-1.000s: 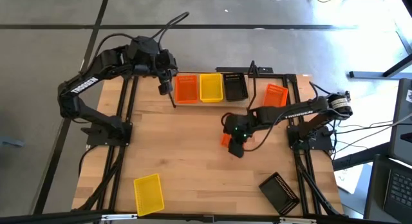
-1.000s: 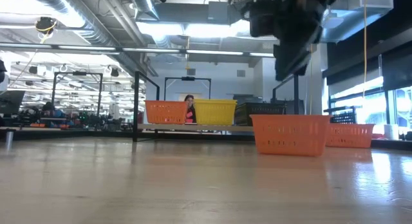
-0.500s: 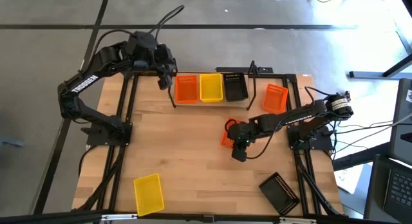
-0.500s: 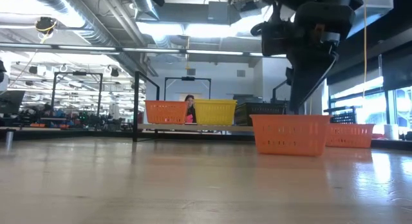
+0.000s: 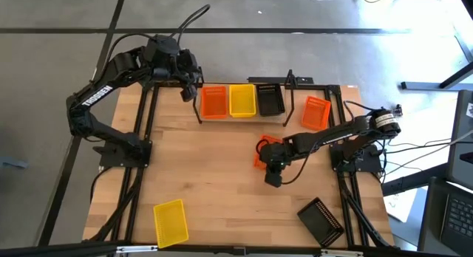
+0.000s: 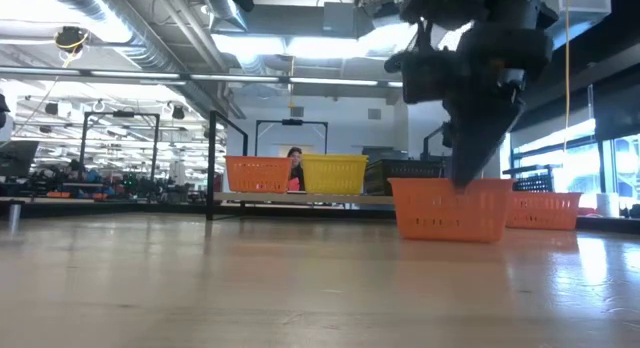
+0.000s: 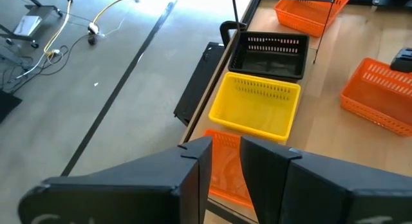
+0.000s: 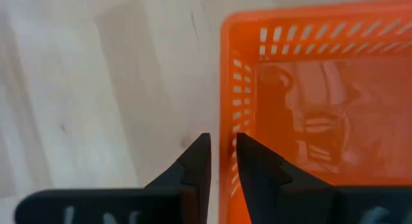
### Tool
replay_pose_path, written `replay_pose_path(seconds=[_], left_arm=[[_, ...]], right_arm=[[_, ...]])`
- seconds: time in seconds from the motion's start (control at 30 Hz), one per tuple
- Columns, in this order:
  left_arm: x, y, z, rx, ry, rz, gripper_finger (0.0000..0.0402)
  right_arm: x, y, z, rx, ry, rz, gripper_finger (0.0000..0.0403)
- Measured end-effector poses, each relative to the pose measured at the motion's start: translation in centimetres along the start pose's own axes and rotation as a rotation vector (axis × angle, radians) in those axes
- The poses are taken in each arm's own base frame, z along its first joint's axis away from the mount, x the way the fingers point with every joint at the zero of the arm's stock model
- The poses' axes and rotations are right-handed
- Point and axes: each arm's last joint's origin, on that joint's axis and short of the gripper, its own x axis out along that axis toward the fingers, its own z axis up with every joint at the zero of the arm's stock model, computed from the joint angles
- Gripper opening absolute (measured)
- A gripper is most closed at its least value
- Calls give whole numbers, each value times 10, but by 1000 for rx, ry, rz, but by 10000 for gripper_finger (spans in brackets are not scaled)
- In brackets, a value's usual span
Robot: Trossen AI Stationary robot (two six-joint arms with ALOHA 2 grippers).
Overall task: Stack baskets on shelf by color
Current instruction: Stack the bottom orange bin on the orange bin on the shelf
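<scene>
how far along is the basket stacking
Done: orange, yellow and black baskets sit side by side on the shelf. In hand: right hand straddles the wall of an orange basket mid-table. Left: another orange, a yellow, a black.

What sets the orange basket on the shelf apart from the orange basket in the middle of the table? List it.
1. The shelf basket sits on the shelf; the middle basket stands on the bare table.
2. The shelf basket is beside a yellow basket; the middle one stands alone.
3. The right gripper is at the middle basket's wall; the left gripper is clear of the shelf basket.
Both are upright, orange, mesh-sided.
</scene>
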Motion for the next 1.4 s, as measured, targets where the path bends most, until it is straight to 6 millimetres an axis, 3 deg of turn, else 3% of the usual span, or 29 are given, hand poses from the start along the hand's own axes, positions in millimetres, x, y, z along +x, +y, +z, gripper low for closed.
replay_pose_path(seconds=[0.3, 0.47, 0.7, 0.93, 1.13, 1.4], left_arm=[[0, 0, 0, 1, 1, -1, 73], [0, 0, 0, 1, 2, -1, 73], [0, 0, -1, 10, 12, -3, 73], [0, -1, -6, 18, 59, -13, 73], [0, -2, -7, 19, 68, -16, 73], [0, -2, -7, 19, 71, -16, 73]], right_arm=[[26, -3, 2, 17, 39, -26, 71], [18, -1, 11, 48, 41, -35, 21], [-27, 23, 47, -11, 27, -40, 3], [-87, 32, 91, -94, -163, -167, 2], [-129, 2, 130, -154, -351, -321, 1], [-147, -61, 166, -245, -523, -358, 0]])
